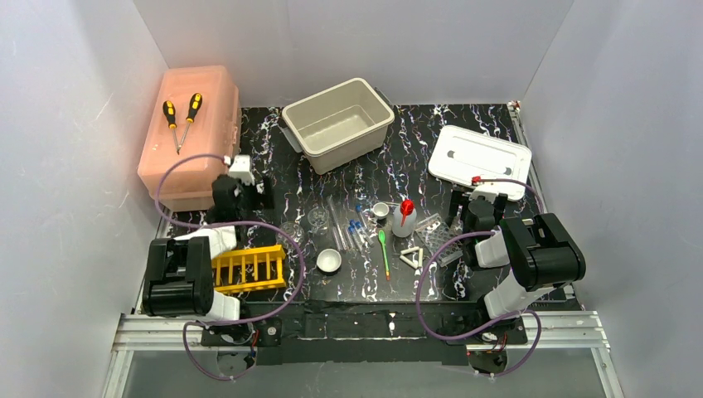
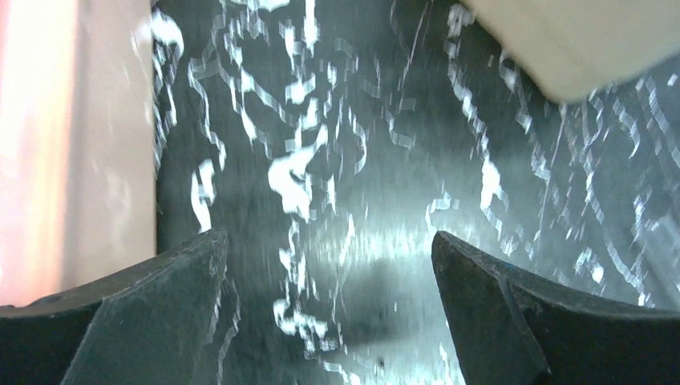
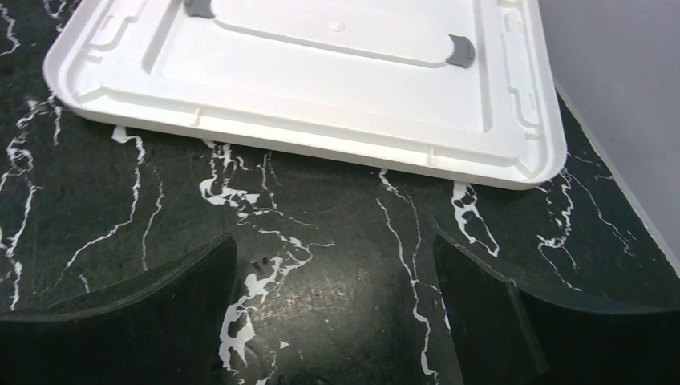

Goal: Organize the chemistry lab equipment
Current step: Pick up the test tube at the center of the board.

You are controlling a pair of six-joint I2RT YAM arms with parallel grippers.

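The lab pieces lie mid-table in the top view: clear glass tubes (image 1: 338, 222), a small glass flask (image 1: 317, 217), a white bowl (image 1: 329, 260), a red-capped squeeze bottle (image 1: 404, 217), a green spoon (image 1: 384, 251) and a white triangle (image 1: 411, 258). The yellow tube rack (image 1: 249, 267) sits at the near left. My left gripper (image 1: 250, 192) is open and empty over the dark mat, left of the pieces; its wrist view shows only blurred mat between the fingers (image 2: 160, 313). My right gripper (image 1: 479, 201) is open and empty, just short of the white lid (image 3: 321, 88).
An open beige bin (image 1: 338, 123) stands at the back centre. A translucent pink box (image 1: 192, 137) with two screwdrivers (image 1: 182, 116) on top is at the back left. The white lid (image 1: 479, 157) lies at the back right. A clear tray (image 1: 438, 236) lies near the right arm.
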